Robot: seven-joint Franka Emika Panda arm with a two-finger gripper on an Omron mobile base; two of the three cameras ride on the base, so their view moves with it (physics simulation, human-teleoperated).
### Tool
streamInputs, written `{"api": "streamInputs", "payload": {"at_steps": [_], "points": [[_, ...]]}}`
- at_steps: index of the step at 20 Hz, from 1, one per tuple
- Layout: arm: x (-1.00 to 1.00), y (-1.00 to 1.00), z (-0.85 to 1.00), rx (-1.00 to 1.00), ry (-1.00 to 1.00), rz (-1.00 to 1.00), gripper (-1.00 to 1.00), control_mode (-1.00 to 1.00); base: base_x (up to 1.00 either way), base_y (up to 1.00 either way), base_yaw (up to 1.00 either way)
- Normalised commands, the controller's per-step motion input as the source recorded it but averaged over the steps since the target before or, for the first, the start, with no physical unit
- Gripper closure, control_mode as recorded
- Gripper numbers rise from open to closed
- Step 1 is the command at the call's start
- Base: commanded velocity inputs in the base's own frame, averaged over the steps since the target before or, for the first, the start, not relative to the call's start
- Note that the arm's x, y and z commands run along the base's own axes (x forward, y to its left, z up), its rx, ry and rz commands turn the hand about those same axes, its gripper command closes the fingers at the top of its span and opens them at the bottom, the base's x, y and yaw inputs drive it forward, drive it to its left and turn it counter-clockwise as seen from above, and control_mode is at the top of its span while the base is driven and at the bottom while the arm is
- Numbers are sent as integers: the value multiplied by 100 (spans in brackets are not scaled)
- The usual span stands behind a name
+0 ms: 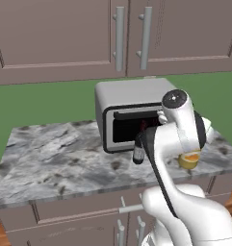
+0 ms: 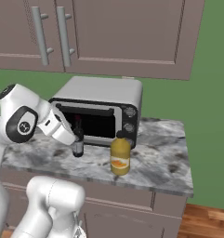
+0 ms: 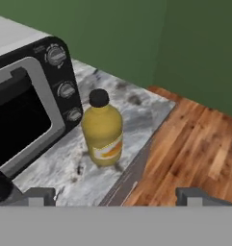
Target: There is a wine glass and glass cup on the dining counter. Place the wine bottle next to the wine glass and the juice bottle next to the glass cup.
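- Nearest to me, the white arm bends up from the base and reaches over the front edge of the small marble worktop (image 2: pixel 164 162), which sits on brown lower cabinets (image 1: pixel 64 221).
- The gripper (image 3: pixel 112 194) hangs low over that front edge with its jaws spread wide and nothing between them; in the hand view one fingertip (image 3: pixel 38 196) shows at the lower left and the other at the lower right.
- The wine bottle (image 2: pixel 78 139) stands upright on the worktop right against the hand, beside the wrist. In the left base view its dark body (image 1: pixel 138 150) peeks out just left of the forearm. In the hand view a dark rounded shape at the bottom left corner may be its top, though I cannot say for sure.
- A little further on, the juice bottle (image 3: pixel 103 129) stands upright on the marble, ahead of the open fingers and clear of them, slightly toward the left one. From the right base view it (image 2: pixel 120 155) is to the right of the wine bottle, near it but not touching.
- Behind both bottles sits the toaster oven (image 2: pixel 102 109), its dark glass door facing forward and its knobs (image 3: pixel 64 89) just beside the juice bottle.
- Beyond that is the green wall (image 1: pixel 40 103), with brown upper cabinets (image 1: pixel 55 38) above.
- Past the worktop's end, the hand view shows wooden floor (image 3: pixel 199 144).
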Motion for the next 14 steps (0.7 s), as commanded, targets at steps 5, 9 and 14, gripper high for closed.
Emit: {"api": "streamInputs", "payload": {"at_steps": [5,9,14], "points": [[-16,-17,-19,-7,-15,-17,-100,-100,0,0,0],[-12,-15,-13,-16,-11,-15,-100,-100,0,0,0],[1,-18,-11,-9,0,-5,-100,-100,0,0,0]]}}
